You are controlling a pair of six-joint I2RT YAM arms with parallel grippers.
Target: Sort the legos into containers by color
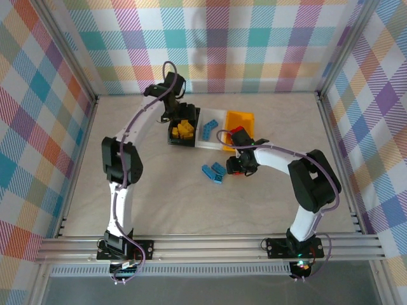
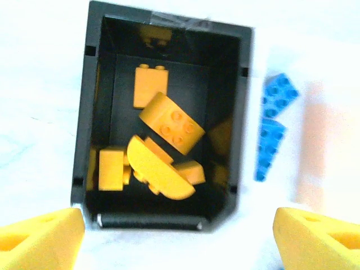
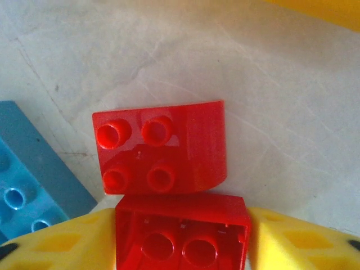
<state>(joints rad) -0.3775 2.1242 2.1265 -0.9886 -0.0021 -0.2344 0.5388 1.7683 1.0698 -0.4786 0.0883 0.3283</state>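
Note:
My left gripper [image 2: 178, 228] hangs open over the black container [image 2: 84, 112], its yellow fingers [image 2: 39, 236] wide apart with nothing between them. Several yellow-orange legos [image 2: 169, 126] lie inside that container. The white container [image 1: 208, 133] beside it holds blue legos [image 2: 273, 126], and the yellow-orange container [image 1: 241, 121] stands right of that. My right gripper [image 3: 183, 239] is low on the table, closing on an upside-down red lego [image 3: 183, 228]. A second red lego [image 3: 163, 147] lies studs up, touching the first one on its far side.
Loose blue legos [image 1: 214, 171] lie on the table just left of my right gripper [image 1: 236, 165]; one blue lego [image 3: 25, 180] shows at the left of the right wrist view. Metal rails and checked walls enclose the table.

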